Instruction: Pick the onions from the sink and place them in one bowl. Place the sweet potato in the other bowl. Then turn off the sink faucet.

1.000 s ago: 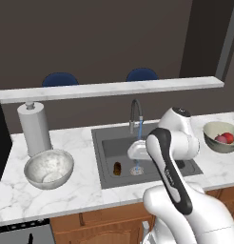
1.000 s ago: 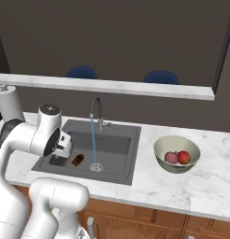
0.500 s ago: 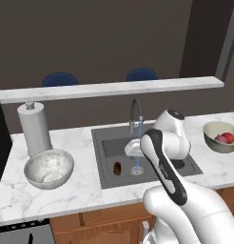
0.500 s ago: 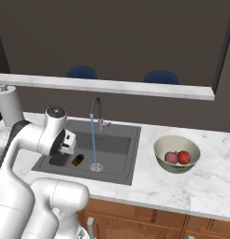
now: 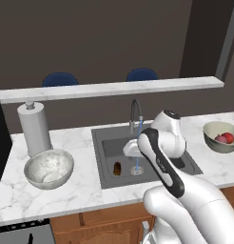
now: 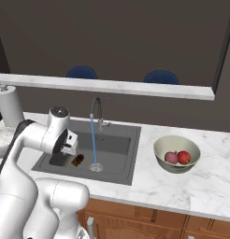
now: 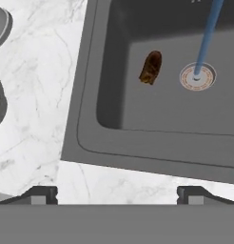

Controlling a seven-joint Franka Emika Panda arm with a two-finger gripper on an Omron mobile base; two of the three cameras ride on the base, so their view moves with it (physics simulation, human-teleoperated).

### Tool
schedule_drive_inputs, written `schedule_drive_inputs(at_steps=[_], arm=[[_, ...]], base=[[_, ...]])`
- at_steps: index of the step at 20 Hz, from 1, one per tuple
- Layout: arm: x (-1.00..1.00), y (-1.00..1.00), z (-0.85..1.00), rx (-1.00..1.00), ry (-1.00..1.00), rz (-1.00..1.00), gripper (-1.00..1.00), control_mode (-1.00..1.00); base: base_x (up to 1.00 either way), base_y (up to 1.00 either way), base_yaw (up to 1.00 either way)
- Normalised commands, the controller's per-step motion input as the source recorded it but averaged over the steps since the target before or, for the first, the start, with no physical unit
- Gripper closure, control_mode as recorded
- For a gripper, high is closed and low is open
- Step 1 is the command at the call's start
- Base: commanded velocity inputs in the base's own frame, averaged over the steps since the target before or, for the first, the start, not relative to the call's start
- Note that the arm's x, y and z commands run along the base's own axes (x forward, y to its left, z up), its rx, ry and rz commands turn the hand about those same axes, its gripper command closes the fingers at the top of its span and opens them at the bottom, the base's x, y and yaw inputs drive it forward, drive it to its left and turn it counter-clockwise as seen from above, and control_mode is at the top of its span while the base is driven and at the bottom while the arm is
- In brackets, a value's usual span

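The sweet potato (image 7: 151, 67) lies on the floor of the dark grey sink (image 7: 90, 100), left of the round drain; it is also in the base views (image 5: 117, 168) (image 6: 77, 161). My gripper (image 7: 118, 195) hangs open and empty above the sink's near-left rim, well short of the sweet potato (image 6: 71, 144). Two red onions (image 6: 177, 157) sit in the olive-beige bowl (image 6: 176, 142) on the counter right of the sink. The silvery mottled bowl (image 5: 48, 167) stands left of the sink. Water streams from the faucet (image 5: 136, 112) to the drain (image 7: 198, 76).
A paper towel roll (image 5: 34, 128) stands behind the silvery bowl. A raised marble ledge (image 5: 109, 89) runs along the back of the counter. White marble counter (image 7: 38, 95) lies left of the sink.
The hand has crept slightly over the sink's left half as the arm's elbow shifted. The jaws stayed open; nothing else moved.
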Motion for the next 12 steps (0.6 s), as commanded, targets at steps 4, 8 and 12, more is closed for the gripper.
schedule_drive_inputs(at_steps=[4,8,12], arm=[[0.32,0.02,-0.49,0.00,0.00,0.00,-1.00,-1.00],[0.34,0.00,-0.43,0.00,0.00,0.00,-1.00,-1.00],[0.46,0.00,-0.25,0.00,0.00,0.00,-1.00,-1.00]], base=[[0.00,0.00,0.00],[0.00,0.00,0.00],[0.00,0.00,0.00]])
